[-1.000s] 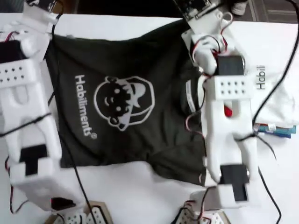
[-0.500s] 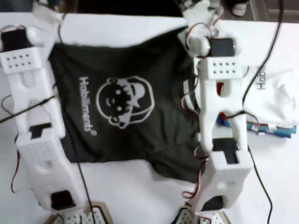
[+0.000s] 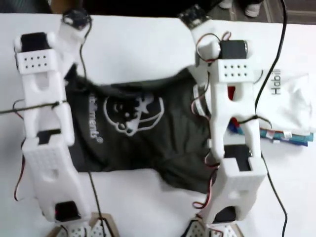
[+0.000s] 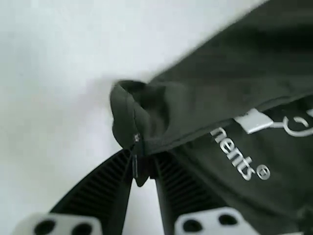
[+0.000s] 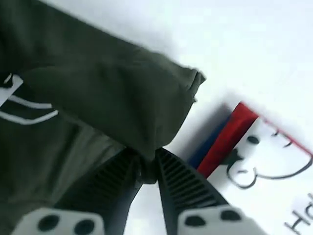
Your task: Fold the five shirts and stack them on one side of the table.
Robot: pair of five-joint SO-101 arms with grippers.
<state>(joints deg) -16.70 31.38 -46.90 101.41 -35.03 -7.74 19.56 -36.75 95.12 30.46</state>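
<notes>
Left pincer [image 4: 143,167] and right pincer [image 5: 146,172] — each closed on a dark shirt [image 3: 148,148] corner.

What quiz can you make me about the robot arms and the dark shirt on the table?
1. True or false: the left gripper is pinching an edge of the dark shirt.
2. What lies on the table beside the dark shirt, near the right gripper? A a cup; B a pile of folded shirts; C a banana.
3. How many grippers hold the dark shirt?
Key: 1 true. 2 B. 3 two.
</notes>
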